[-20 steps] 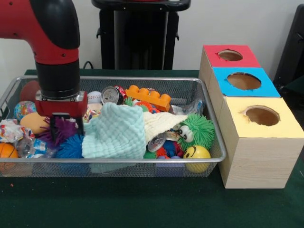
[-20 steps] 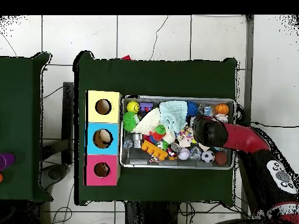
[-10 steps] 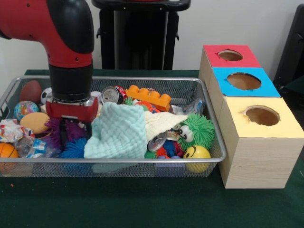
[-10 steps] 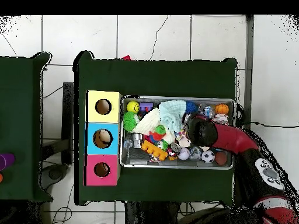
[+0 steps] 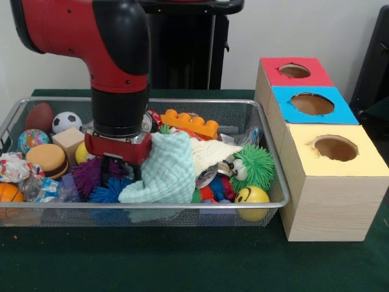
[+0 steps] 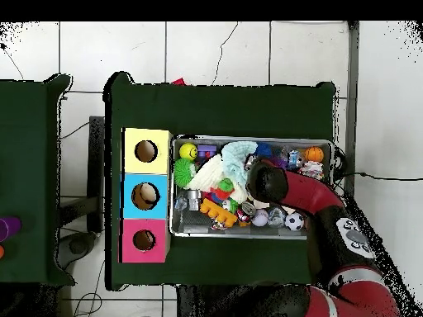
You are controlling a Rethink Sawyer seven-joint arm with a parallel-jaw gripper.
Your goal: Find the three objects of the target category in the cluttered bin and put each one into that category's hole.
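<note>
My gripper (image 5: 120,169) hangs low inside the wire mesh bin (image 5: 146,207), left of centre, pressed against the left edge of a mint green cloth (image 5: 163,173). The cloth is bunched toward the right and partly covers a cream cloth (image 5: 213,152) and a crushed can (image 5: 206,176). Purple (image 5: 91,174) and blue (image 5: 109,191) spiky balls lie just left of the gripper. Seen from overhead, the arm's wrist (image 6: 264,183) covers the bin's middle. To the right stand three boxes, each with a hole in its top: red (image 5: 295,71), blue (image 5: 312,104), yellow (image 5: 335,148).
Also in the bin are a green fuzzy ball with eyes (image 5: 252,167), a yellow smiley ball (image 5: 252,196), an orange toy brick (image 5: 189,123), a soccer ball (image 5: 65,121), a wooden cube (image 5: 68,141), a burger toy (image 5: 45,158) and a basketball (image 5: 9,193).
The arm has slid to the right along the bin, shoving the mint cloth rightward. The soccer ball, wooden cube and burger toy now show on the left.
</note>
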